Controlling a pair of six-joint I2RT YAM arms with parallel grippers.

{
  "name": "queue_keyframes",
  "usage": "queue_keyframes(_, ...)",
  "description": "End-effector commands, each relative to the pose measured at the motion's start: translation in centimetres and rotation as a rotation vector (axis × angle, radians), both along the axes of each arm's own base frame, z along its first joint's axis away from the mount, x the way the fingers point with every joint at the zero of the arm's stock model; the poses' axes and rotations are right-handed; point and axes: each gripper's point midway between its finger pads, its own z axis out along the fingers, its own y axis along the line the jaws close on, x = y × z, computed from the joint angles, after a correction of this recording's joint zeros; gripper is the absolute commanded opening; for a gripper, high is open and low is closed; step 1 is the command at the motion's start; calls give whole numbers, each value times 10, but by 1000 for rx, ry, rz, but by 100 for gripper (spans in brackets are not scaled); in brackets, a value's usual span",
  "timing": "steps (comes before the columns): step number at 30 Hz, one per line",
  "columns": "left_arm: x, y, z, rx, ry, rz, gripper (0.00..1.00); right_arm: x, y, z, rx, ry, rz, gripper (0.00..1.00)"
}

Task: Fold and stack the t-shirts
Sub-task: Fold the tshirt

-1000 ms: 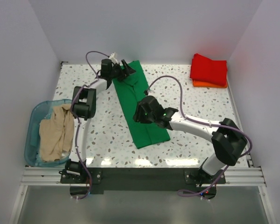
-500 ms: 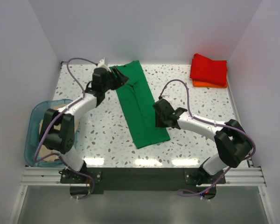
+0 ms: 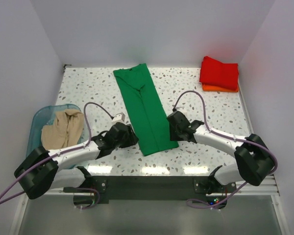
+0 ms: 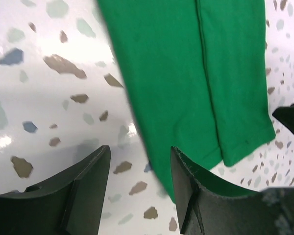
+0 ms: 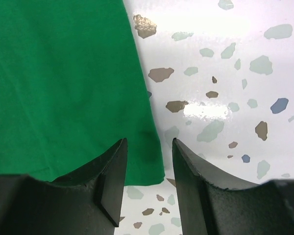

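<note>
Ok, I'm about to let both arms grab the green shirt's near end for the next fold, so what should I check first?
1. Green t-shirt lies flat in a long strip: ok.
2. Left claw open beside its near left edge: ok.
3. Right claw open over its near right corner: ok.
4. Cloth gripped by either claw: not ok.
5. Red t-shirt pile clear of the fold path: ok.

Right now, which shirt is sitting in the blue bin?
The beige t-shirt. It lies crumpled in the teal bin on the left. The green t-shirt lies flat on the table, and the red t-shirt sits folded on the orange t-shirt.
</note>
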Motion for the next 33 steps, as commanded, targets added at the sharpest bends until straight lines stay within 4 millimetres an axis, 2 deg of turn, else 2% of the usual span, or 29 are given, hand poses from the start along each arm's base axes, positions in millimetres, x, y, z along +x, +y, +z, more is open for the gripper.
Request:
queue_keyframes(1, -8, -6, 6, -19, -42, 16, 57, 1, 6, 8, 51, -32, 19, 45)
queue_keyframes(4, -28, -11, -1, 8, -19, -12, 57, -7, 7, 3, 69, -11, 35, 45)
queue_keyframes(7, -35, -14, -4, 39, -18, -14, 56, -10, 7, 4, 82, -11, 42, 44)
queue_keyframes(12, -43, -22, -14, 83, -1, -45, 56, -16, 12, 3, 81, -6, 65, 44)
queue_keyframes(21, -51, -35, -17, 105, -6, -83, 54, -19, 9, -10, 31, 14, 65, 43)
queue_keyframes(30, -56, -46, -27, 173, 10, -106, 43, -20, 10, -17, 32, 28, 70, 39)
queue_keyframes(33, -59, -47, -30, 187, 14, -111, 34, -22, 8, -18, 25, 30, 72, 34)
